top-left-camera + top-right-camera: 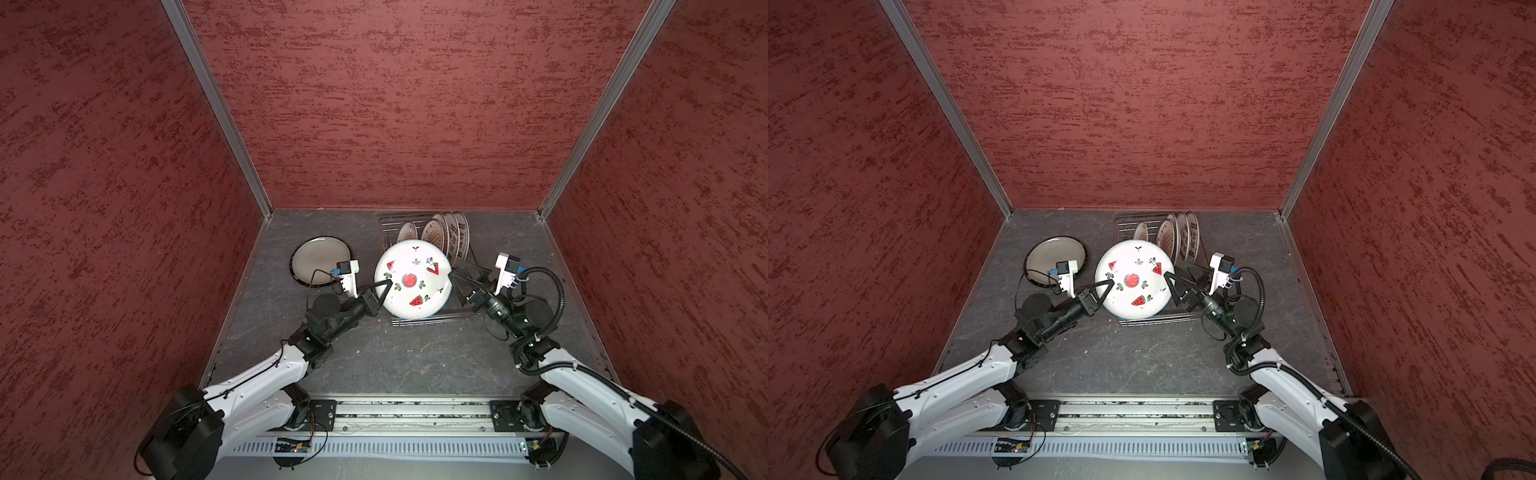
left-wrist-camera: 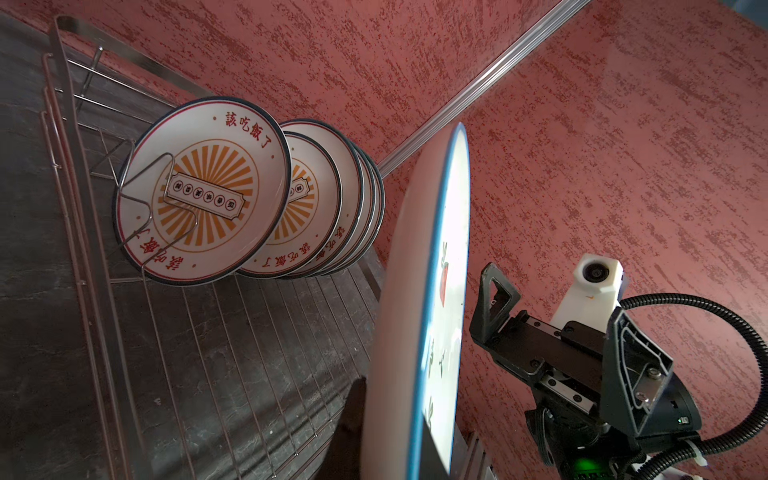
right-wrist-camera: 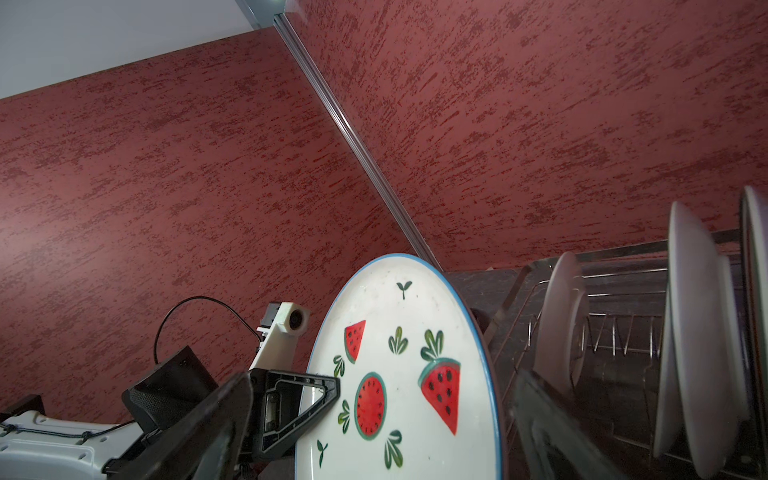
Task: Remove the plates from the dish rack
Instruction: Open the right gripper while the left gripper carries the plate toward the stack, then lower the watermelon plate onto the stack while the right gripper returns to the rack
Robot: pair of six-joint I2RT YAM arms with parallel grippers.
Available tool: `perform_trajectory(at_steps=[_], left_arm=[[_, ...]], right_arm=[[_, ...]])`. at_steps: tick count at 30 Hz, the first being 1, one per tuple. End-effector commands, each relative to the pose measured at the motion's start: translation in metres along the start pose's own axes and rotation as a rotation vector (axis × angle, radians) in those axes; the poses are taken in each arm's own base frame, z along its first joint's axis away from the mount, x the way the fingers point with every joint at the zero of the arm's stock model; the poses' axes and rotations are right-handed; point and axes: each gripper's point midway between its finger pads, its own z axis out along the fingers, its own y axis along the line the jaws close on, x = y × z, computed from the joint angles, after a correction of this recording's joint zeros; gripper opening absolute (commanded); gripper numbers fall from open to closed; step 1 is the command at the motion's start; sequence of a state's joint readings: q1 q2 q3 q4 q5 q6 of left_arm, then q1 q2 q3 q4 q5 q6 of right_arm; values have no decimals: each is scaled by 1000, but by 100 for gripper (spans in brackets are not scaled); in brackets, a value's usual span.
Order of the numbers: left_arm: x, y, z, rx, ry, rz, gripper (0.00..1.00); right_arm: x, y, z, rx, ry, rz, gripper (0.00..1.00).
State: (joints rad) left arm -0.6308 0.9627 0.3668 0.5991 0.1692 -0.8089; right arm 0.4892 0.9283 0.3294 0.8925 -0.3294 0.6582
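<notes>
A white plate with a watermelon print (image 1: 411, 282) (image 1: 1133, 282) hangs tilted over the front of the wire dish rack (image 1: 415, 322) (image 1: 1142, 321). My left gripper (image 1: 386, 286) (image 1: 1109, 284) is shut on its left rim. In the left wrist view the plate (image 2: 415, 332) shows edge-on between that gripper's jaws. My right gripper (image 1: 467, 272) (image 1: 1179, 270) stands open at the plate's right rim, its jaws wide apart, gripping nothing. The right wrist view shows the plate's face (image 3: 399, 374). Several plates (image 1: 449, 232) (image 1: 1177, 232) stand upright at the back of the rack, the nearest with an orange sunburst (image 2: 203, 195).
A dark-rimmed plate (image 1: 316, 259) (image 1: 1054, 255) lies flat on the grey table left of the rack, behind my left wrist. Red walls close in the table at the back and on both sides. The rack's bare grid (image 2: 208, 332) lies under the held plate.
</notes>
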Motion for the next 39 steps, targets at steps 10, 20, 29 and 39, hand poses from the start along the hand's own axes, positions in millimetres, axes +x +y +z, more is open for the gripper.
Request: perform_trajectory(at_steps=[10, 20, 29, 39], left_arm=[[-68, -10, -41, 72, -238, -41, 0], [-96, 32, -62, -19, -349, -139, 0], [-117, 74, -82, -156, -456, -219, 0], [-127, 115, -98, -291, -539, -301, 0]], right_arm=[[4, -2, 22, 11, 79, -41, 99], [34, 1, 52, -20, 210, -62, 99], [59, -12, 82, 91, 275, -116, 99], [95, -3, 115, 79, 376, -198, 99]])
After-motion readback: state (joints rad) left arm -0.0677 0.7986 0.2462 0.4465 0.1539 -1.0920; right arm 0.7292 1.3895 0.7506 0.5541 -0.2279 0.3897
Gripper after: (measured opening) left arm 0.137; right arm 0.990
